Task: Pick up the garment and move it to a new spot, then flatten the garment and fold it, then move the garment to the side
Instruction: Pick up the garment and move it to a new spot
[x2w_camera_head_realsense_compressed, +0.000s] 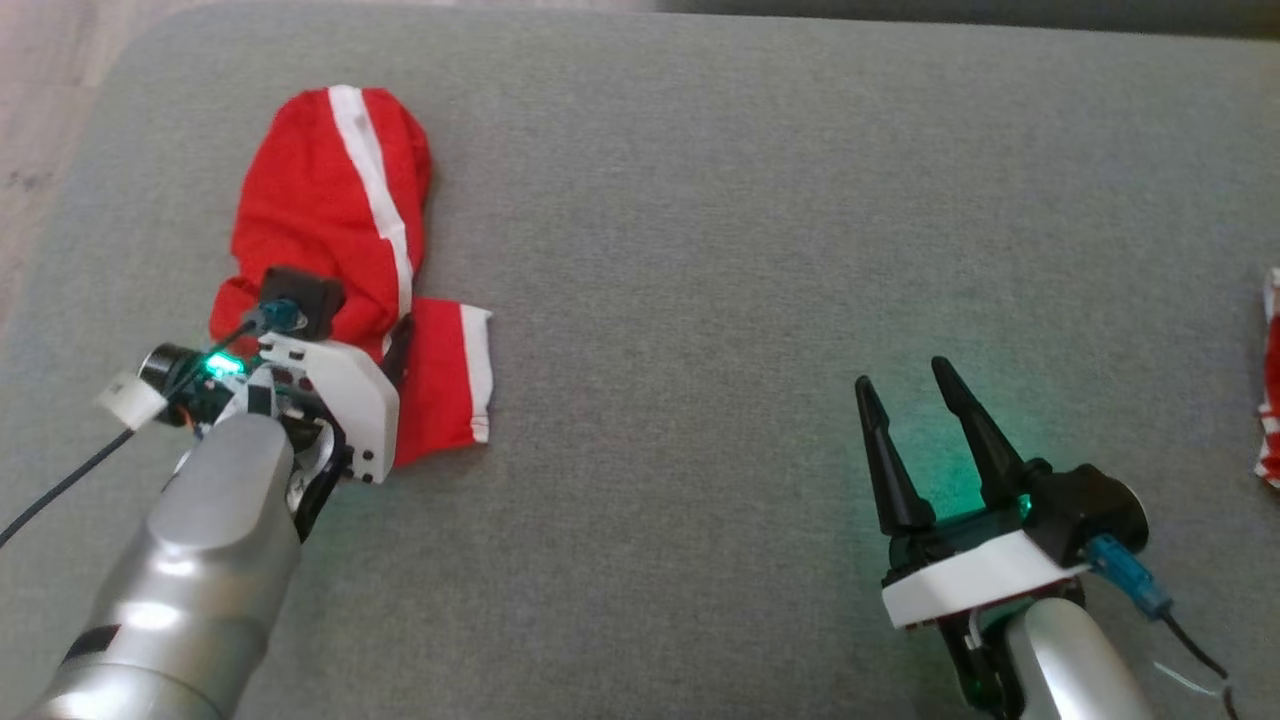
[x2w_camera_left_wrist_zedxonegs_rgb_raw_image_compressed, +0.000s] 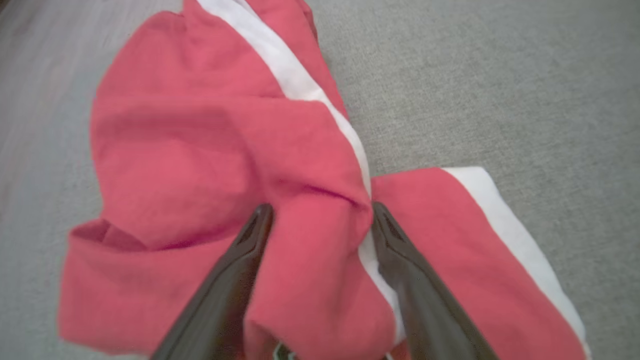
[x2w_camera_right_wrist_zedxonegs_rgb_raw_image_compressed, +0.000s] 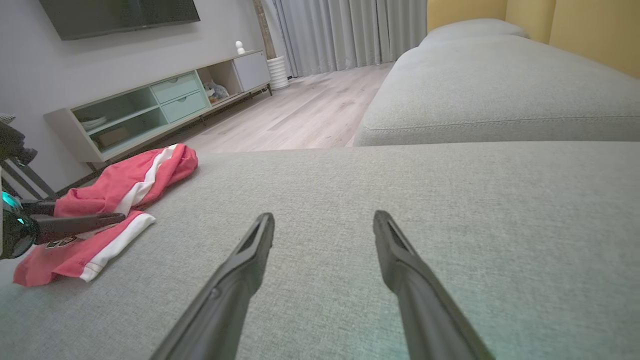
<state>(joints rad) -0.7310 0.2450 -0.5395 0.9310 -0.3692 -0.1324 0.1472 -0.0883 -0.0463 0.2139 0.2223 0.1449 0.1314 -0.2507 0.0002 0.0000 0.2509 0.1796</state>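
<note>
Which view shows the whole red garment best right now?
Head view: the whole crumpled garment shows against the grey cushion, bar an edge under the left end effector. Left wrist view crops it; right wrist view shows it small, side-on.
</note>
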